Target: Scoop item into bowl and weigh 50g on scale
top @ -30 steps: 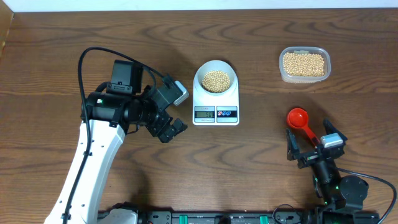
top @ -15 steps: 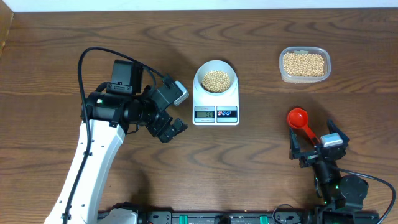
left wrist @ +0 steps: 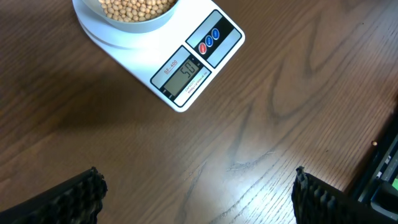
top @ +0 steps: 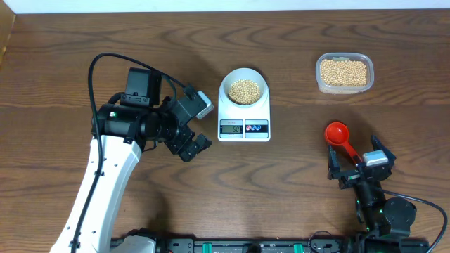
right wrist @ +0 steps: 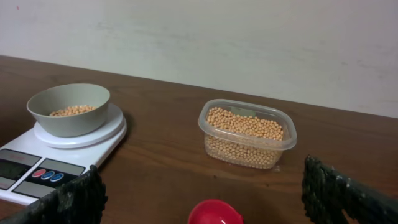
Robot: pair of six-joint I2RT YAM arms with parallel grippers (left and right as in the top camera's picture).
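Observation:
The bowl [top: 243, 90] holds tan beans [top: 245, 91] and stands on the white scale [top: 244, 117]. In the left wrist view the scale's display [left wrist: 186, 73] reads 50, below the bowl [left wrist: 134, 11]. My left gripper [top: 194, 146] hovers open to the left of the scale, with bare table between its fingers [left wrist: 81, 196]. My right gripper [top: 355, 161] is open near the front right. A red scoop [top: 337, 133] lies on the table just ahead of it, its red cup [right wrist: 214, 213] low between the spread fingers [right wrist: 336, 190].
A clear plastic tub [top: 344, 72] full of beans sits at the back right, beyond the scoop, and shows as the tub [right wrist: 247, 134] in the right wrist view. The left arm's white link and black cable [top: 98, 161] cross the table's left side.
The right gripper has drifted very slightly to the right. The left arm, bowl, scale and scoop have not moved.

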